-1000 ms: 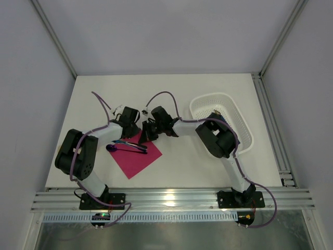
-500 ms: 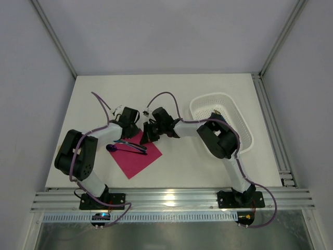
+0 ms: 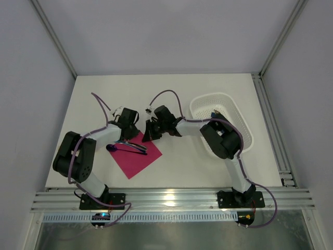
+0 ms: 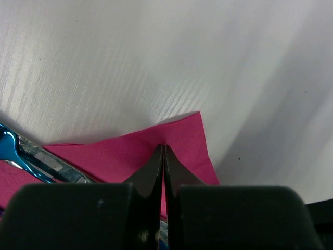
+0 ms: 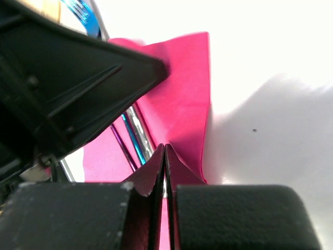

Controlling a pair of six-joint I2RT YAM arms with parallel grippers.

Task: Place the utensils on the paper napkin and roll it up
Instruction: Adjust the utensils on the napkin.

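L gripper (image 4: 163, 150) closed, pinching far edge of the paper napkin (image 4: 182, 136). R gripper (image 5: 165, 148) closed on same raised edge, just beside L. The utensils (image 4: 34, 160) lie on napkin, left of and behind L tips; desk (image 4: 156, 52) ahead.

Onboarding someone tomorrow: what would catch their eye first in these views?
The magenta paper napkin, left of centre, with dark utensils lying across it. At its far corner the left gripper pinches it up, with the right gripper shut beside it. A white basket sits at right.
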